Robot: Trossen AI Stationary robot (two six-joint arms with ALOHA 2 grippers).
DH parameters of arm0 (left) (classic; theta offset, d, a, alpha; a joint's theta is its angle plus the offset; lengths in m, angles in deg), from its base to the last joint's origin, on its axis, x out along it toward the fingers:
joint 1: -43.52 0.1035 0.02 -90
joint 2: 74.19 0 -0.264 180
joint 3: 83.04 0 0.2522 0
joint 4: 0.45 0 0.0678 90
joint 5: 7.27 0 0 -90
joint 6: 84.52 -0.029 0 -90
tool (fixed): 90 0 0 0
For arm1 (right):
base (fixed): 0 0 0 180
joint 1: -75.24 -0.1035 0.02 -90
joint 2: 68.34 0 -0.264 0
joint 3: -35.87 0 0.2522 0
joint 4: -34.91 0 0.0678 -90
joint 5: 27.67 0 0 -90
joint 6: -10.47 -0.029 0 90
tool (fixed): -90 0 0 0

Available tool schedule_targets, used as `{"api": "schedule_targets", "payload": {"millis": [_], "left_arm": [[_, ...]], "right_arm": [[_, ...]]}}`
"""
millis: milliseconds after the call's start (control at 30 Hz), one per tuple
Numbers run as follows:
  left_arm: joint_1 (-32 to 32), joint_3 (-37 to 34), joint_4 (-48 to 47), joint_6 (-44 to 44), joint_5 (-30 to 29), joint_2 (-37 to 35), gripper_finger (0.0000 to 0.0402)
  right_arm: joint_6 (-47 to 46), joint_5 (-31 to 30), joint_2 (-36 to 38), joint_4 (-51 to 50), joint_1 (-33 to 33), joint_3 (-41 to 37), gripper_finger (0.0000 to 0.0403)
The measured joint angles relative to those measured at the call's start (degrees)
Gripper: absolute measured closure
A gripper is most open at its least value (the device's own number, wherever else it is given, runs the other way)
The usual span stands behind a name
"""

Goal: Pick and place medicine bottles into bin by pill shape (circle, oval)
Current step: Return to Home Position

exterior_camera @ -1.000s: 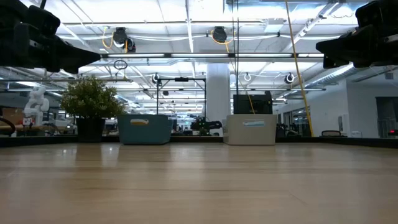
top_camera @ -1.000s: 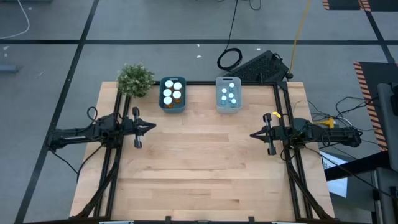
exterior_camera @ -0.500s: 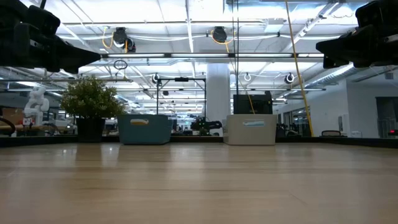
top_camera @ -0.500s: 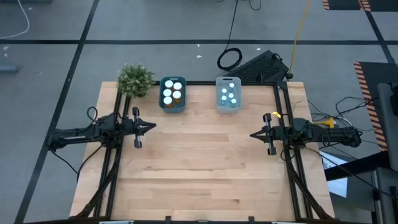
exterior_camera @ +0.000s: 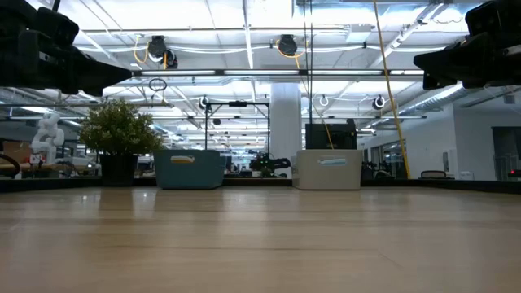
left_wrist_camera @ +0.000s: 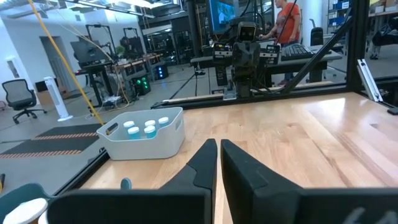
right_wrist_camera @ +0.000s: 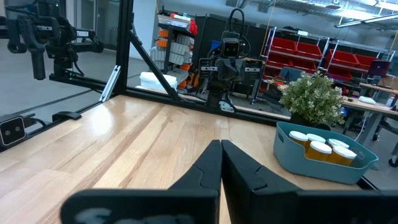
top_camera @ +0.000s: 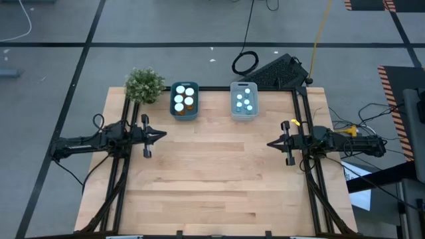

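Hovering at table sides, left tool & right tool closed, empty, bottles binned far off.

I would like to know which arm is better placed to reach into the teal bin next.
The left, probably: the teal bin lies nearer the left gripper, while the right gripper is nearer the white bin. Both jaws are shut and empty.

Wooden table with a small potted plant at its far left corner; black keyboard and coiled cable on the floor beyond the far edge; a person, perhaps standing at a workstation, in the room behind
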Motion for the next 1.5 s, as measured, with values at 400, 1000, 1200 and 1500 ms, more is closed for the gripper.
{"api": "schedule_targets", "payload": {"millis": [400,1000,1200,1500], "left_arm": [[0.0,0.0,0.07,0.9,0.0,0.0,0.0376],[0.0,0.0,0.07,1.05,0.0,0.0,0.0376],[0.0,0.0,0.07,1.05,0.0,0.0,0.0376],[0.0,0.0,0.07,1.05,0.02,0.02,0.0376]], "right_arm": [[0.0,0.0,-0.02,0.0,-0.02,0.0,0.0403],[0.0,-0.01,-0.02,-0.01,0.0,0.07,0.0403],[0.0,0.0,-0.02,-0.01,0.0,0.07,0.0403],[0.01,0.0,0.0,0.0,-0.01,0.07,0.0403]]}}
